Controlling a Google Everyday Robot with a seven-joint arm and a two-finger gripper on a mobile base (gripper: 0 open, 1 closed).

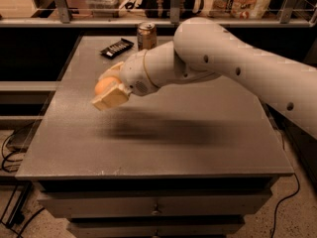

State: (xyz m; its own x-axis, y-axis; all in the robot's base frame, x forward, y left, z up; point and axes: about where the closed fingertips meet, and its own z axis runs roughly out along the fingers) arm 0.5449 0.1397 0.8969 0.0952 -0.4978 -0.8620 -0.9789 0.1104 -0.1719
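Observation:
My gripper (108,87) hangs over the left part of the grey table (198,148), lifted clear of the top. Its cream fingers (110,99) are shut on an orange (105,85), which shows between them. The white arm reaches in from the right. A shadow lies on the table below the arm.
A brown drink can (146,35) stands at the back of the table. A dark flat packet (117,48) lies to its left. Shelves with bags and boxes run behind the table. Cables lie on the floor at the left. Drawers sit under the tabletop.

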